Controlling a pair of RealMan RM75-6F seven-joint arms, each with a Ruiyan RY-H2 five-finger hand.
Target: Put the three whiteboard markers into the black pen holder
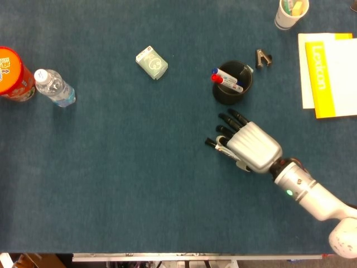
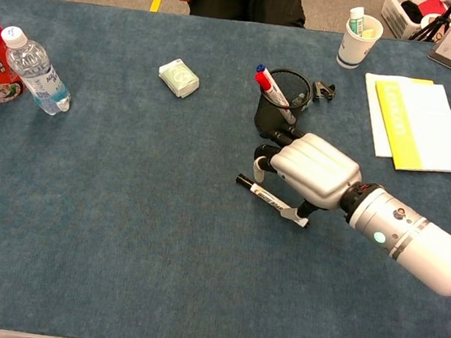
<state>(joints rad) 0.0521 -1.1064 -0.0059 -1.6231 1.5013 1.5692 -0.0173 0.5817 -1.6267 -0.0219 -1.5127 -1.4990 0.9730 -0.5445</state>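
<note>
The right hand [image 2: 311, 170] has a glossy silver ridged shell and black fingers [image 1: 231, 121]. Its white forearm carries a black wrist band and 1 green light.

The yellow booklet [image 1: 325, 78] at the table's right edge carries pale lettering running along its length that seems to read "Lexicon", though it is faint, while printing on the red can [image 1: 12, 72] and the bottle's label [image 2: 46, 82] is too small to read.
</note>
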